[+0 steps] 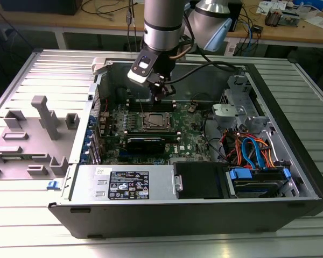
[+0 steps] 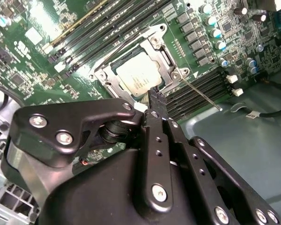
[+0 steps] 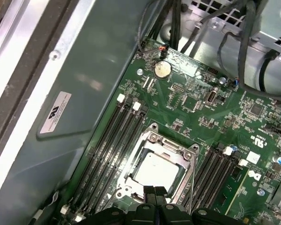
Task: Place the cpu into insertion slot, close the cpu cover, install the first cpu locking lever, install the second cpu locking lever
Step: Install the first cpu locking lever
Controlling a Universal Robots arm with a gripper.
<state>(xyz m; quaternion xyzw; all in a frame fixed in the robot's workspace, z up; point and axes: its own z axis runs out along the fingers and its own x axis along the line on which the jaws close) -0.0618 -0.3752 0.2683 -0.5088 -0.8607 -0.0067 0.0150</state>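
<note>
Open black metal computer case (image 1: 177,217) lies on the ribbed silver desk (image 1: 21,226), green motherboard (image 1: 194,134) flat inside. Silver power supply box (image 1: 124,185) sits along the near wall, with orange and blue cables (image 1: 253,150) toward the exterior view's right. Grey plastic fixture blocks (image 1: 46,115) stand at its left. In the first wrist view, a round silver coin battery (image 3: 161,69) sits beyond long black memory slots (image 3: 110,145).

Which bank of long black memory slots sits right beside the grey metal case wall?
The bank between the grey metal case wall and the silver-topped square cpu; the other bank lies across the cpu, out on the green board.
</note>
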